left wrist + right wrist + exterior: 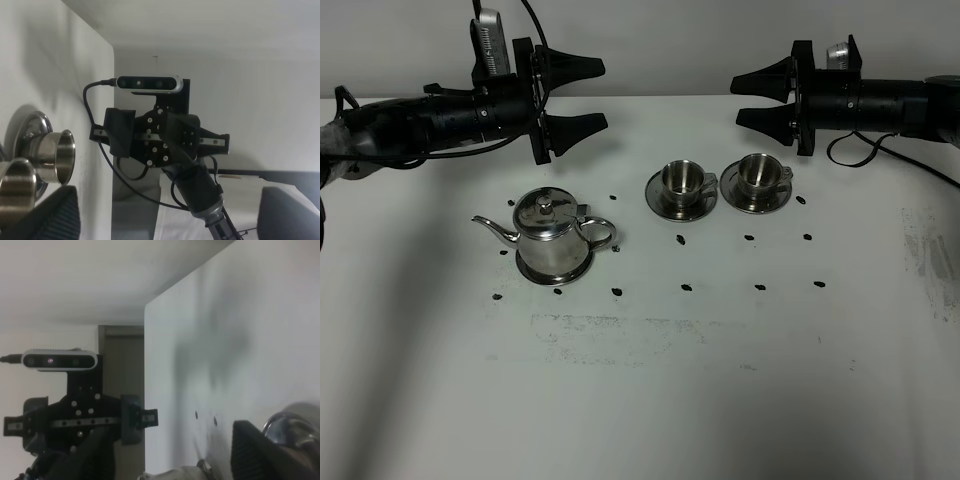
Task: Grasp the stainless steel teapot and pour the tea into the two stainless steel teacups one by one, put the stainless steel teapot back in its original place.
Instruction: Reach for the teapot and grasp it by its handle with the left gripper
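Note:
The stainless steel teapot [552,235] stands upright on the flat steel disc [556,274] at the left middle of the white table, spout pointing left and loop handle to the right. The two steel teacups [682,179] [758,174] sit on their saucers side by side, right of the pot. My left gripper [592,95] hovers open and empty behind and above the teapot. My right gripper [736,100] hovers open and empty behind the cups. The left wrist view shows both cups [56,154] [15,192]. The right wrist view shows a shiny cup rim [294,429] beside a finger [260,450].
Small black marks [682,240] dot the table [720,380] around the pot and cups. A scuffed patch [610,335] lies in front of the teapot and another [930,260] at the right edge. A wall rises behind the table.

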Controlling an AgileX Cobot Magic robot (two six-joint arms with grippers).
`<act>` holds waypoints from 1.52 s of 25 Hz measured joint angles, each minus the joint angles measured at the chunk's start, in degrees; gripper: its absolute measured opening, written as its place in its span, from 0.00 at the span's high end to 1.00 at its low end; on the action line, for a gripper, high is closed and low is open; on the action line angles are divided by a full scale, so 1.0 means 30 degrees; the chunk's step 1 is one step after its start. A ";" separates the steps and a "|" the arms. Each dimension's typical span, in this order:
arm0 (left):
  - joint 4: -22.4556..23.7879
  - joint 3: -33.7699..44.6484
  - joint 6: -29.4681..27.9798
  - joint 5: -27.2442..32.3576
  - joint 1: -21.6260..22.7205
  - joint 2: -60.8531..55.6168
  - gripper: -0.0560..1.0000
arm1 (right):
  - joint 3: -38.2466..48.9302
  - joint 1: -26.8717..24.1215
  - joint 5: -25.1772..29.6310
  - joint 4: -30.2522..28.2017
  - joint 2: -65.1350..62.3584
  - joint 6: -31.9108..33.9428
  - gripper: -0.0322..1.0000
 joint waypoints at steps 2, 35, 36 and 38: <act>0.0000 0.0000 0.0000 0.0000 0.0000 0.0000 0.29 | 0.0000 0.0000 0.0000 0.0000 0.0000 -0.0018 0.48; 1.7180 -1.0203 -0.4392 -0.2364 -0.0518 -0.0172 0.40 | -0.9771 0.0000 0.0116 -1.1555 0.0035 -0.0300 0.52; 1.8581 -1.0317 -0.4814 -0.2199 -0.0562 -0.0318 0.40 | -0.9899 0.0000 0.0116 -1.2649 -0.0033 0.0244 0.52; 2.1513 -1.0284 -0.5245 -0.1771 -0.0740 -0.0805 0.41 | -0.9804 0.0074 0.0141 -1.5061 -0.0326 0.1313 0.54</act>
